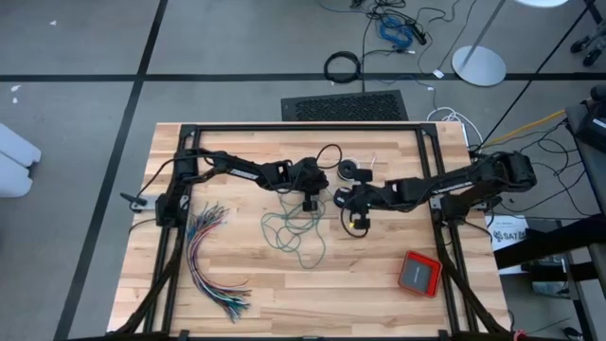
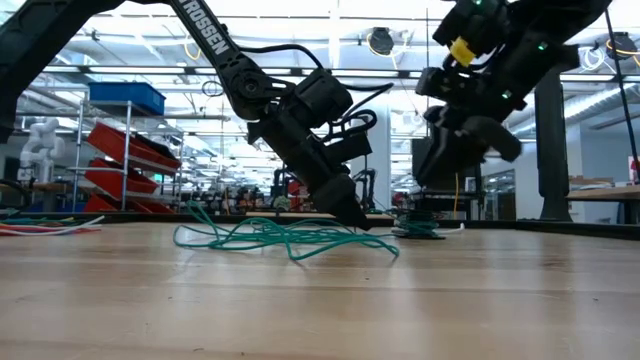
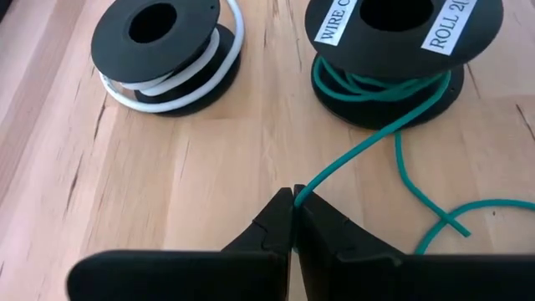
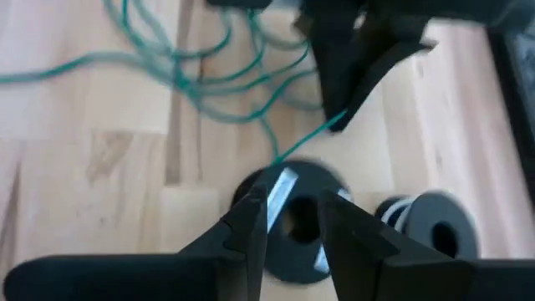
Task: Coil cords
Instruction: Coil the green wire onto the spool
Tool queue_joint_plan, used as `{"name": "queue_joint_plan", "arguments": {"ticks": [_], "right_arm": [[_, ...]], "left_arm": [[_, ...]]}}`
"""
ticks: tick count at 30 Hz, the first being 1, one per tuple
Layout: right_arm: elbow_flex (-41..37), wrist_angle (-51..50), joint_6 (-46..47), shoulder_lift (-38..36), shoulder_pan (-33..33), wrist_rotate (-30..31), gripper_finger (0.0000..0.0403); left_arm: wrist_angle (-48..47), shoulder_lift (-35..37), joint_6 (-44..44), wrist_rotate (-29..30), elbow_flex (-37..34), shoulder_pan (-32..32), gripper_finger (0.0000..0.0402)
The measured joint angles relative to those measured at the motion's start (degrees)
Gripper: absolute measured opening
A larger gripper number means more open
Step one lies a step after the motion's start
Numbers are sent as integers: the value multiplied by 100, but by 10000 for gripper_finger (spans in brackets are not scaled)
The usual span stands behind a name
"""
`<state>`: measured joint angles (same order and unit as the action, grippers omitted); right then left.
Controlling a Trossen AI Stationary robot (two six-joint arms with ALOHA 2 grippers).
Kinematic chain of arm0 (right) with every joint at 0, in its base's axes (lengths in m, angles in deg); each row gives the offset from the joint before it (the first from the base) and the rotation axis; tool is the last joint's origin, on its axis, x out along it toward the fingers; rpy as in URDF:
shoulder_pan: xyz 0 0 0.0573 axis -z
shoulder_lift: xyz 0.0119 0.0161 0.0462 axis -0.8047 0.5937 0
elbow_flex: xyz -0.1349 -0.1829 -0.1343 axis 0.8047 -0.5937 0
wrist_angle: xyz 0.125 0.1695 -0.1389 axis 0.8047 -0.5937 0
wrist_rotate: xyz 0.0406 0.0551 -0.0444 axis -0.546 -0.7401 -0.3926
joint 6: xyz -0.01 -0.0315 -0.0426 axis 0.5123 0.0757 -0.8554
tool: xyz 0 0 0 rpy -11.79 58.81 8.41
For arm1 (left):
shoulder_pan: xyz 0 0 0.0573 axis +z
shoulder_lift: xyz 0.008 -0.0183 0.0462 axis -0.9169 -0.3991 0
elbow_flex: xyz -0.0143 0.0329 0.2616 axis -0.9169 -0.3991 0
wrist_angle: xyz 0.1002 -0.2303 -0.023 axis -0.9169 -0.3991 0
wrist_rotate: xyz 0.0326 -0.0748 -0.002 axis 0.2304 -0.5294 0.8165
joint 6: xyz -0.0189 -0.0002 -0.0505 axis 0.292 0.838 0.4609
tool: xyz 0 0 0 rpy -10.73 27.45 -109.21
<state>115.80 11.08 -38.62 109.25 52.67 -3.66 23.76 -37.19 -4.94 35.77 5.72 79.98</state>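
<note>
Loose teal cord (image 2: 285, 237): lay in a tangled heap on the wooden table (image 1: 379, 284), near the middle, between the two arms; in the low view it sprawled flat across the boards in front of both grippers.
Left gripper (image 3: 294, 199): tips were down at the table, fingers pressed together and clamped on the teal cord where a taut strand ran toward the labelled spool.
Teal spool (image 3: 393, 50): a black reel with white labels reading "WIRE" and "ROLL", teal cord wound round its core, just beyond the left gripper's tips.
White-cord spool (image 3: 163, 54): a second black reel with white cord wrapped on it, standing just beside the teal spool, apart from it.
Right gripper (image 4: 292, 201): hung directly above the teal spool, fingers parted, one on each side of the reel's top; they gripped nothing that could be seen.
Coloured wire bundle (image 1: 213, 260): fanned out on the table's left part, well apart from the grippers.
Red box (image 1: 419, 274): lay toward the table's right front corner.
Black cable ring (image 1: 343, 67): lay on the floor beyond the table's far edge.
</note>
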Motion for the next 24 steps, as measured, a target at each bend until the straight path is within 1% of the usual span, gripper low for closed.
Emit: {"name": "queue_joint_plan", "arguments": {"ticks": [2,7,10,18,21,24], "right_arm": [[0,-49,86,88,-94,28,96],[0,-11,46,343,-399,775,96],[0,54,-114,498,-504,970,96],[0,106,-172,686,-524,1045,96],[0,113,-187,686,-520,904,96],[0,116,-192,686,-522,900,96]], "left_arm": [[3,0,1,0,1,0,16],[11,2,4,0,2,0,16],[5,2,7,0,2,0,15],[2,2,34,-2,2,0,16],[2,2,39,0,2,0,16],[2,3,39,-2,2,0,15]]}}
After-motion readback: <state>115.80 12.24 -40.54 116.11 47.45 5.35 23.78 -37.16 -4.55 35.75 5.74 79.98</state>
